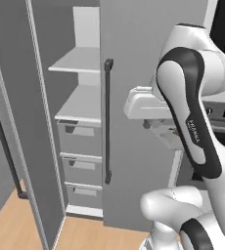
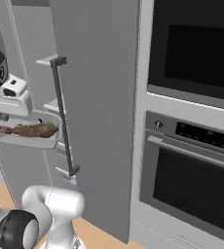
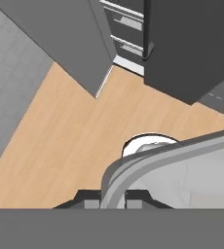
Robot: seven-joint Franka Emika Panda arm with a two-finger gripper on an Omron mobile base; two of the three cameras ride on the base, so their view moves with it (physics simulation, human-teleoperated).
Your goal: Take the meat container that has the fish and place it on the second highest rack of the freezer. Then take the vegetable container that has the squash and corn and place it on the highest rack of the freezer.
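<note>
The claw (image 2: 1,121) is clamped shut on the near rim of the meat container (image 2: 28,136), a shallow grey tray with the brown fish (image 2: 30,130) lying flat in it; in the hand view that rim (image 3: 148,163) curves right between the fingertips (image 3: 90,202), with the wooden floor (image 3: 70,131) far below. The tray hangs in the air in front of the closed right door (image 1: 134,112) of the freezer, to the right of the open compartment, so the step in hand looks like the carry to the second highest rack (image 1: 82,105). In the left base view two bare shelves show above the stack of drawers (image 1: 81,163); the lower of them seems to be the target, with the highest rack (image 1: 78,61) left for the vegetables. Because the grip is on one edge only, the tray is best kept level so the fish does not slide. The move calls for swinging left, clear of the long dark door handle (image 1: 107,122), then going in just above the shelf, far enough from the front lip, before lowering and letting go.
</note>
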